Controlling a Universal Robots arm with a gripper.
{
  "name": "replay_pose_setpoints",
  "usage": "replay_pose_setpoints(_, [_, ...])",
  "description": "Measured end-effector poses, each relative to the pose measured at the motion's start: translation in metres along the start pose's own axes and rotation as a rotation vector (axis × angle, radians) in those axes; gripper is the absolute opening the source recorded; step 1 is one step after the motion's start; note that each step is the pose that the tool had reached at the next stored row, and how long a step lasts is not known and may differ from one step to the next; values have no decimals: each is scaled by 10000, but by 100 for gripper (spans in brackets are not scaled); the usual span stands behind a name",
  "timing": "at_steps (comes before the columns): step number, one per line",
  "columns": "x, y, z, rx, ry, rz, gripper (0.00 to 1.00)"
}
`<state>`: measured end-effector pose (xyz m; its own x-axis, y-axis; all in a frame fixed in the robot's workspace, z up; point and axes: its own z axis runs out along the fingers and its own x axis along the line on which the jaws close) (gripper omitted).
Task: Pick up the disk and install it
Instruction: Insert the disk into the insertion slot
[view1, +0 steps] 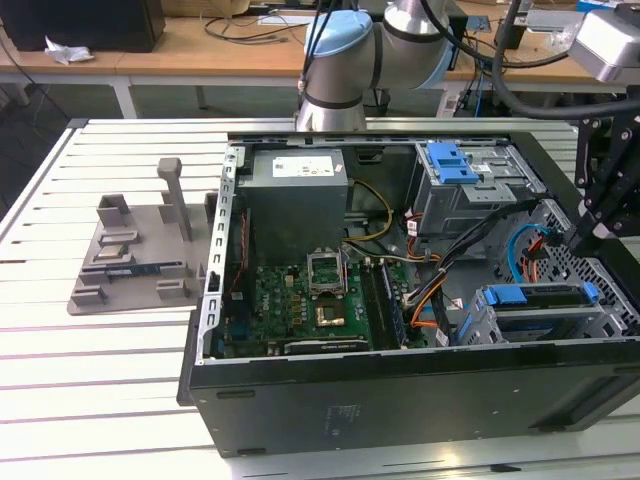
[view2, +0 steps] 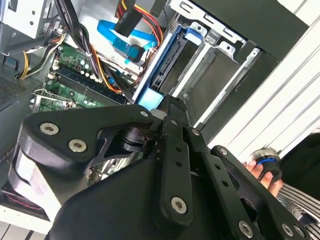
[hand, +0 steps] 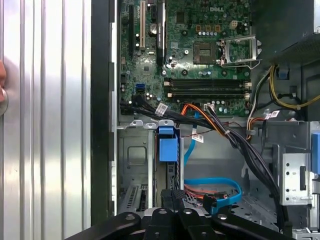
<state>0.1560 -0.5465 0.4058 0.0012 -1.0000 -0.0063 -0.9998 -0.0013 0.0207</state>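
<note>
The exterior view shows the disk (view1: 535, 300) seated in the drive cage at the computer case's (view1: 400, 390) front corner, apparently installed. In both wrist views the gripper (hand: 172, 197) hangs just above it; its fingers are closed.

We see matt black metal on the computer case (view1: 400, 395), bare silvery sheet metal on its drive cage (hand: 132, 155), glossy blue plastic on the disk (hand: 167, 145) carrier, and smooth white slats on the tabletop (view1: 90, 380).
</note>
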Motion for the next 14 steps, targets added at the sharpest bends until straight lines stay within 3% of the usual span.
replay_pose_setpoints(6, [-7,-126,113,-58,37,0,11])
replay_pose_setpoints(9, [-9,-175,131,-68,37,0,11])
replay_pose_setpoints(14, [-9,-186,135,-70,37,1,11])
